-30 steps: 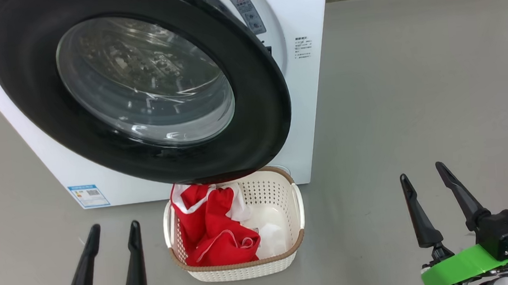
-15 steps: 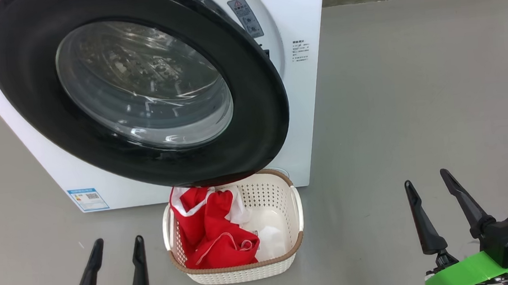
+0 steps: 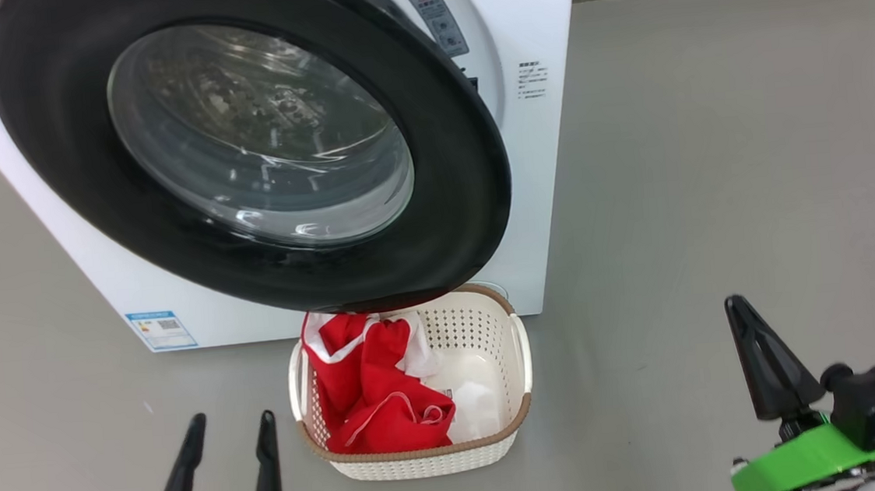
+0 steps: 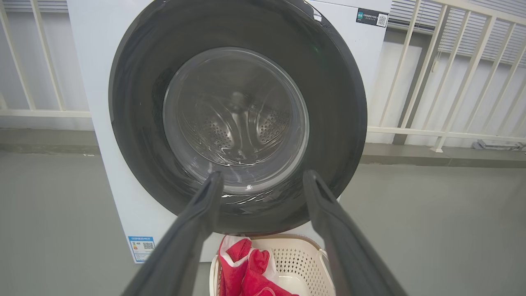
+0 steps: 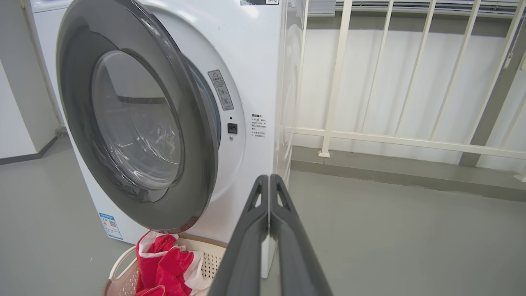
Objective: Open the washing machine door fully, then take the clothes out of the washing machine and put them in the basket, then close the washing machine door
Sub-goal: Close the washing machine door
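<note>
On the bare grey floor [image 3: 710, 138], the clothes [image 3: 372, 407] lie heaped in the basket [image 3: 423, 457], parked just under the lower rim of the washing machine door [image 3: 465, 196], likely so garments drop straight in. That door hangs ajar off the washing machine [image 3: 537, 27], awaiting closing: left gripper [image 3: 233, 415] spread wide and empty, right gripper [image 3: 737, 301] pinched together on nothing, perhaps for pushing.
</note>
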Controlling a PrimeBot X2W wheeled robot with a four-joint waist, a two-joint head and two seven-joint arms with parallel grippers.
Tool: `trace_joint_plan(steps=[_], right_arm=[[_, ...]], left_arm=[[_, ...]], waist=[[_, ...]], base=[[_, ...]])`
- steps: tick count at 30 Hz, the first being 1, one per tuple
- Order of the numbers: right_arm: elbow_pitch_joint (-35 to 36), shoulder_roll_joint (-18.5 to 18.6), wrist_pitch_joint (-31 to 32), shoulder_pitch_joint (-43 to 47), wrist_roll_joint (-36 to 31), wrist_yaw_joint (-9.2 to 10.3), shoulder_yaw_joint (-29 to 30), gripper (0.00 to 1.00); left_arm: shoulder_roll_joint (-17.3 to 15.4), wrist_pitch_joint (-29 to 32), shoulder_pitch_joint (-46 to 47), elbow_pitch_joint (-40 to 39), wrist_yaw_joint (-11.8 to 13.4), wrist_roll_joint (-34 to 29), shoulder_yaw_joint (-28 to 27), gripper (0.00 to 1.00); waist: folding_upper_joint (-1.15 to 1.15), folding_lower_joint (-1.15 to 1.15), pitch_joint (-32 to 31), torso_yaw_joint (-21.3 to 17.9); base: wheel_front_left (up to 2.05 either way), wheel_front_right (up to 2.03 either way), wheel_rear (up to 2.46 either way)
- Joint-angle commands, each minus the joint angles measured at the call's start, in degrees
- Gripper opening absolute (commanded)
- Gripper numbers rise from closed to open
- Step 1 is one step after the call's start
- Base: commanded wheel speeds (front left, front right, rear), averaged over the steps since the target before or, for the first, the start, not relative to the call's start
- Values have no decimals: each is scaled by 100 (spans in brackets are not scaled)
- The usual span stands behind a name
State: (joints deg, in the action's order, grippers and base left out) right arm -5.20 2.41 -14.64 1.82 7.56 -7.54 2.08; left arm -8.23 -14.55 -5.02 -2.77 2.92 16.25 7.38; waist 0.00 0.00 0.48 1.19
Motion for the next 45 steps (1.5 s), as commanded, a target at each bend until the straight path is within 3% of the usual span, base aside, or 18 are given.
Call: trace_joint_plan(steps=[1, 14, 26, 45], right_arm=[[78, 46, -36, -369, 59, 5, -113, 0], [-819, 46, -36, -1402, 246, 5, -509, 0], [-1813, 46, -36, -2820, -315, 5, -991, 0], [-2590, 46, -36, -4113, -899, 5, -545, 0]], left_arm=[[-37, -44, 197, -111, -54, -77, -130, 100], [5, -14, 392, -12, -137, -178, 206, 100], [118, -30, 743, 74, -237, -232, 478, 100], [324, -44, 1114, 196, -427, -231, 540, 100]], waist=[[0, 0, 14, 56], [0, 0, 177, 574], [0, 0, 637, 1316], [0, 0, 1297, 1668]], base=[[0, 0, 0], [0, 0, 0], [0, 0, 0], [0, 0, 0]])
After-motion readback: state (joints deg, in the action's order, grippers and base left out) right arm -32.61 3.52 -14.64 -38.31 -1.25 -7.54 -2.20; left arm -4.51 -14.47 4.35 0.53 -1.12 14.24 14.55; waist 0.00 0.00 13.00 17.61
